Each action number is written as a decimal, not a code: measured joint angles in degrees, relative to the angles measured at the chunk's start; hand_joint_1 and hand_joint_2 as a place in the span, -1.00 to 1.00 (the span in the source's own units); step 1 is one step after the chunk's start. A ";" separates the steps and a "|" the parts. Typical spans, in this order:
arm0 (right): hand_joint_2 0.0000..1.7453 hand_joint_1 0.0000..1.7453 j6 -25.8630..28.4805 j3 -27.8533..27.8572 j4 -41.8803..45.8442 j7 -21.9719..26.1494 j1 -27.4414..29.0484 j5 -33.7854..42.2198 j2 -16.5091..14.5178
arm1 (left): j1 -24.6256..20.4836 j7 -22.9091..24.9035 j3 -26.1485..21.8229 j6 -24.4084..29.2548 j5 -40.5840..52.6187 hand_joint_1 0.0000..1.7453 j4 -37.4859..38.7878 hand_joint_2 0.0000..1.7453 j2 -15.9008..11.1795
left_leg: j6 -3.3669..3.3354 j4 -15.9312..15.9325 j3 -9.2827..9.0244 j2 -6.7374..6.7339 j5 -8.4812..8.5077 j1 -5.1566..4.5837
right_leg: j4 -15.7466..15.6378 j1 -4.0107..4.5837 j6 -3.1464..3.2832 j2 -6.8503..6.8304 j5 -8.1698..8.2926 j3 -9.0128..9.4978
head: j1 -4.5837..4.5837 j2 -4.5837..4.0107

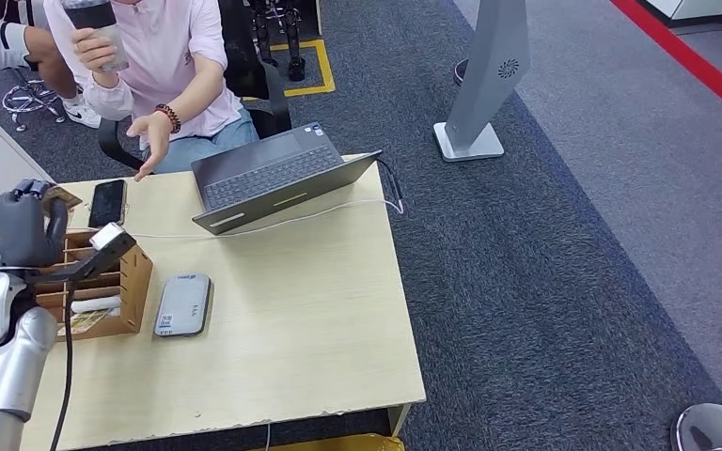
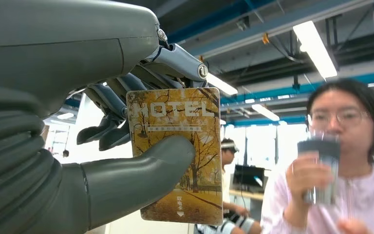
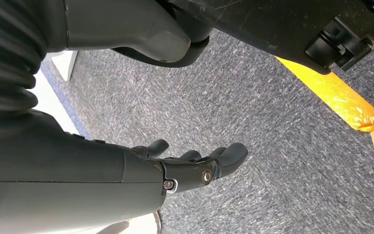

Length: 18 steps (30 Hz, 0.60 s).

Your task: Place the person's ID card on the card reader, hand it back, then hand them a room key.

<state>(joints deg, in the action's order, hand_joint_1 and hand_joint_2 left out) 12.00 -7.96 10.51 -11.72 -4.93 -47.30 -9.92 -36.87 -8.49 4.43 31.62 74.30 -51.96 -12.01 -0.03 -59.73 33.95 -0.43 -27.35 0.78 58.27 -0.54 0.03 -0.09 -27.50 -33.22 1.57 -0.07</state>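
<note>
Room key [image 2: 177,156] (a card printed HOTEL) sits pinched between the thumb and fingers of the left hand [image 1: 14,230], raised at nine o'clock toward the person's open palm [image 1: 148,141], presumably for handover. Right hand [image 3: 195,163] hangs with fingers apart, holding nothing.

golden autumn-tree room key [image 2: 180,156], pale wood table [image 1: 320,301]

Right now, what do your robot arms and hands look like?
My left arm is shiny silver metal with rounded segments, and a thin black cable runs alongside it. My left hand is dark grey, with a small orange patch on its back. Up close, its wrist wears a grey ribbed cover, with a thick grey thumb and darker jointed fingers. My right hand has the same dark fingers.
</note>
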 joint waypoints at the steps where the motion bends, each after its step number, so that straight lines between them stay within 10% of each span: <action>1: 1.00 -1.00 0.00 0.03 0.00 0.00 0.00 -0.03 0.00 | -0.96 0.01 -0.07 -0.11 0.04 1.00 0.22 1.00 -0.26 | 0.00 0.00 0.00 0.00 0.00 0.00 | 0.00 0.00 0.00 0.00 0.00 0.00 | 0.00 0.00; 17: 1.00 -1.00 -0.05 0.43 0.02 -0.16 -0.01 -0.13 0.00 | -4.33 0.03 -0.19 0.49 0.79 1.00 3.92 1.00 -0.27 | -0.01 0.00 0.00 -0.01 0.00 -0.03 | -0.01 -0.01 0.00 0.01 0.00 -0.01 | 0.01 0.00; 18: 1.00 -1.00 -0.07 0.43 0.02 -0.15 -0.01 -0.16 0.00 | -4.34 -0.01 -0.19 0.51 0.76 0.50 3.98 1.00 -0.18 | -0.01 -0.01 0.00 -0.01 0.00 -0.03 | -0.01 -0.01 0.00 0.00 0.00 -0.01 | 0.01 0.00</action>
<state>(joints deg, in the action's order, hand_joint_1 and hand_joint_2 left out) 11.93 -7.53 10.54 -11.86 -4.95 -47.47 -9.92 -41.21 -8.50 4.24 32.12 75.06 -47.98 -12.19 -0.04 -59.73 33.95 -0.44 -27.35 0.75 58.26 -0.55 0.03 -0.08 -27.51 -33.23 1.58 -0.07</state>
